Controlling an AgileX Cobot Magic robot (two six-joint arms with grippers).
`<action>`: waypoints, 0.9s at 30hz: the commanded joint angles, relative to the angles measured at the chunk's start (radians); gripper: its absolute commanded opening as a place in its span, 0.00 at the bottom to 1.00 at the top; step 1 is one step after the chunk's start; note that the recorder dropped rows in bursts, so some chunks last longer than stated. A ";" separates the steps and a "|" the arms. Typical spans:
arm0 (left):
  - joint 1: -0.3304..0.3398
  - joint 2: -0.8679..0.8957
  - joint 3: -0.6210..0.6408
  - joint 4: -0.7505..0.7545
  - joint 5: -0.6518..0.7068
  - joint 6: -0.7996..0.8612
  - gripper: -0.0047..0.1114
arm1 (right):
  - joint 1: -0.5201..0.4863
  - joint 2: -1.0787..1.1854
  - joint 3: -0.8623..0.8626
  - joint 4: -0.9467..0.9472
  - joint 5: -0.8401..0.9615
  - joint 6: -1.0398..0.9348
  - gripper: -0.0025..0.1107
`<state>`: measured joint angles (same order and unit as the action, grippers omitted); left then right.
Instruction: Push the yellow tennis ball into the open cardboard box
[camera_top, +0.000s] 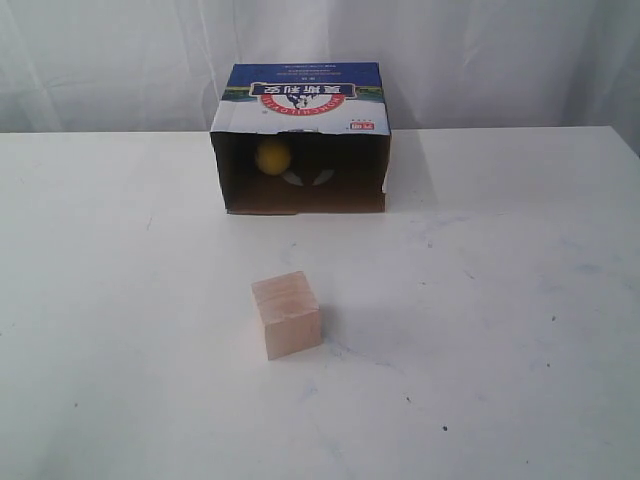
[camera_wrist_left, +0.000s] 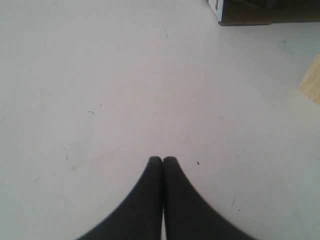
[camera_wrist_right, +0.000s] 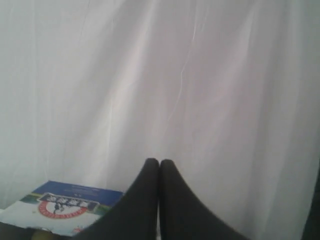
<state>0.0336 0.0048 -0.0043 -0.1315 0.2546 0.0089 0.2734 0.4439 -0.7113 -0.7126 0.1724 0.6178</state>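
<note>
The yellow tennis ball (camera_top: 271, 157) lies inside the open cardboard box (camera_top: 305, 95), in the left part of its dark interior. The box stands at the back of the table with its blue-and-white printed panel on top and its mouth facing the front. Neither arm shows in the exterior view. My left gripper (camera_wrist_left: 162, 159) is shut with nothing in it, low over bare table, with a corner of the box (camera_wrist_left: 250, 12) far ahead. My right gripper (camera_wrist_right: 159, 161) is shut and empty, raised toward the curtain, the box's printed top (camera_wrist_right: 65, 205) below it.
A pale wooden cube (camera_top: 287, 314) stands on the white table (camera_top: 500, 300) in front of the box, and its edge (camera_wrist_left: 312, 85) shows in the left wrist view. A white curtain (camera_top: 480, 60) hangs behind the table.
</note>
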 joint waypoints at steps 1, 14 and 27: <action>0.002 -0.005 0.004 -0.007 0.001 -0.009 0.04 | -0.005 -0.003 0.007 0.002 0.146 -0.013 0.02; 0.002 -0.005 0.004 -0.007 0.001 -0.009 0.04 | -0.235 -0.189 0.105 0.003 0.021 -0.069 0.02; 0.002 -0.005 0.004 -0.007 0.001 -0.009 0.04 | -0.266 -0.254 0.397 0.509 -0.107 -0.714 0.02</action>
<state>0.0336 0.0048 -0.0043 -0.1315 0.2546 0.0089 0.0316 0.2235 -0.3772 -0.4058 0.1240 0.1732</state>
